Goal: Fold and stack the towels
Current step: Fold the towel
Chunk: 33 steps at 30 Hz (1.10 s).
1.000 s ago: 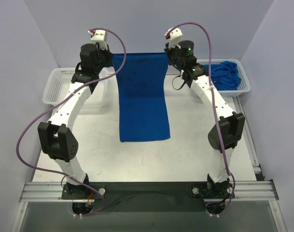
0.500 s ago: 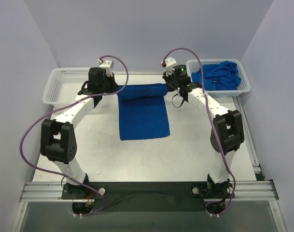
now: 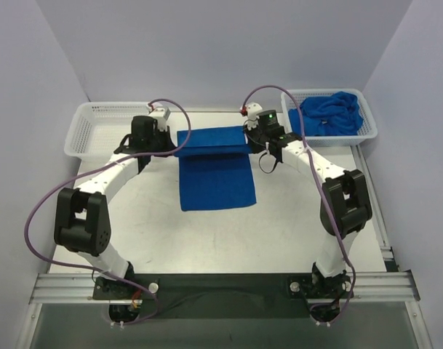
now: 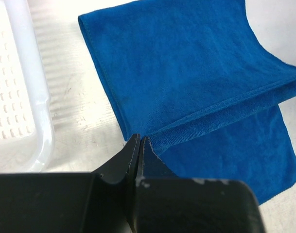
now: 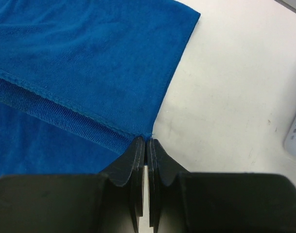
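Top external view: on the white tabletop (image 3: 206,240), between the two arms, lies a royal-blue towel (image 3: 215,185) with its near hem parallel to the tabletop's near edge. Its far part is turned back toward the near side, so a doubled band lies over the single layer, and the loose hem runs left to right across the cloth. The left gripper (image 3: 176,147) sits at the left end of that hem and the right gripper (image 3: 248,145) at the right end, both well above the tabletop.

From the left wrist, the left gripper (image 4: 139,141) has its jaws pressed together, clamped on the left corner of the turned-over hem, which runs in between their tips. The towel (image 4: 186,73) spreads away beyond them, its lower layer showing to the right under the hem. From the right wrist, the right gripper (image 5: 146,141) likewise has its jaws tight together, pinching the right corner of the same hem, with bare tabletop (image 5: 225,87) just beside it.

Farther back, a white mesh left basket (image 3: 97,131) stands at the far left, just beside the left arm's wrist. A matching right basket (image 3: 337,140) at the far right holds a crumpled heap of towels (image 3: 330,113), well apart from the spread one.
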Tool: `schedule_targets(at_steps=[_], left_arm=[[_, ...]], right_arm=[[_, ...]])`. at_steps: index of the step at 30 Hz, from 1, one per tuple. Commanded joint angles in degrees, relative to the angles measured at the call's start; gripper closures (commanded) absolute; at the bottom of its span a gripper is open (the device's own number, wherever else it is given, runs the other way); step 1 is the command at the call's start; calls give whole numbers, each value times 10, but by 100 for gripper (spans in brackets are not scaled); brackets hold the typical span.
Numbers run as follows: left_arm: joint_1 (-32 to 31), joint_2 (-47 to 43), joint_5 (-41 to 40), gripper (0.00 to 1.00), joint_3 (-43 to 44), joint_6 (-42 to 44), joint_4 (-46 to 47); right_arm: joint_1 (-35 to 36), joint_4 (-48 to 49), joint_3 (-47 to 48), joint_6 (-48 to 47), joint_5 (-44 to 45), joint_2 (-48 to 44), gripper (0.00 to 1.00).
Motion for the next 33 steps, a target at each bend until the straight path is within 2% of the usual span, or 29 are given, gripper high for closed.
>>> schedule_targets(at_steps=[1, 10, 19, 25, 33], left_arm=[[26, -39, -41, 100, 39, 16, -44], [12, -79, -26, 100, 36, 22, -67], [-14, -87, -42, 100, -56, 13, -84], [-25, -48, -44, 100, -93, -22, -89], [-25, 30, -41, 100, -86, -46, -110]], right_arm=[[-17, -38, -1, -1, 74, -50, 100], [-18, -53, -24, -4, 103, -93, 100], [-4, -87, -86, 53, 83, -84, 100], [-8, -126, -75, 113, 70, -35, 100], [-11, -160, -56, 150, 31, 17, 100]])
